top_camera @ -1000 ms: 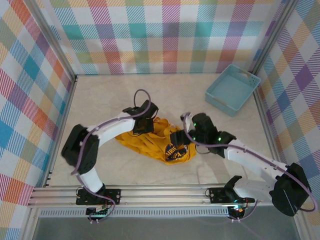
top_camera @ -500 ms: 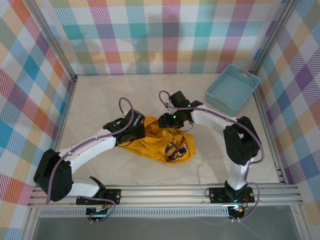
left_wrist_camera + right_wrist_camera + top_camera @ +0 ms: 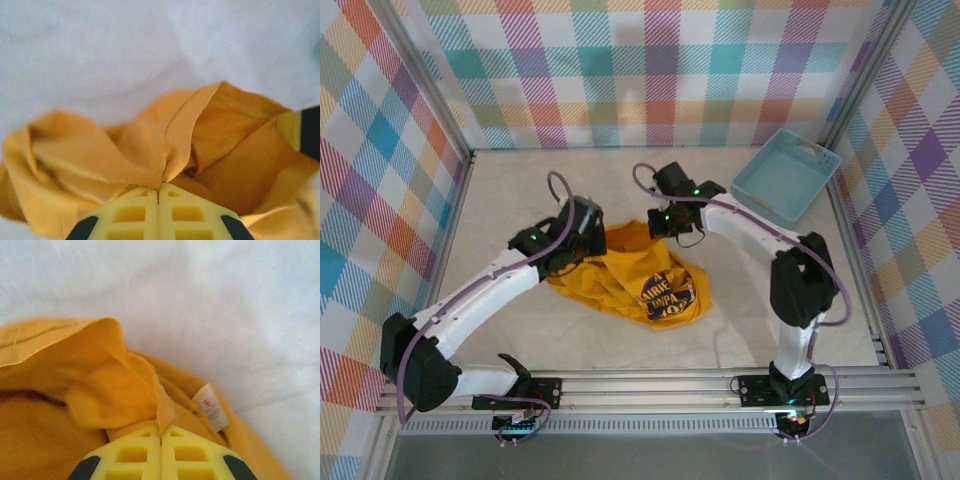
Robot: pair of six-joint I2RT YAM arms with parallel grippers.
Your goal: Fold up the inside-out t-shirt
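Top external view: table [image 3: 510,200], pale surface. The inside-out t-shirt [image 3: 620,280] lies bunched in a heap near the table's middle, between the arms and well apart from the light blue basket [image 3: 785,178].

Left gripper [image 3: 578,243] is pinched shut on a fold at the heap's far-left edge. Right gripper [image 3: 667,222] is pinched shut on a hemmed edge at its far side.

Risks, judged:
- Both pinches take thin cloth at the fingertips, so a hard pull apart could slip one out.
- Several layers may be caught together, so the shirt could lift as a knot.

The heap's long axis runs roughly left to near-right. The lettering [image 3: 668,298] faces up at near right. The label [image 3: 211,407] beside the right pinch suggests the collar points far.
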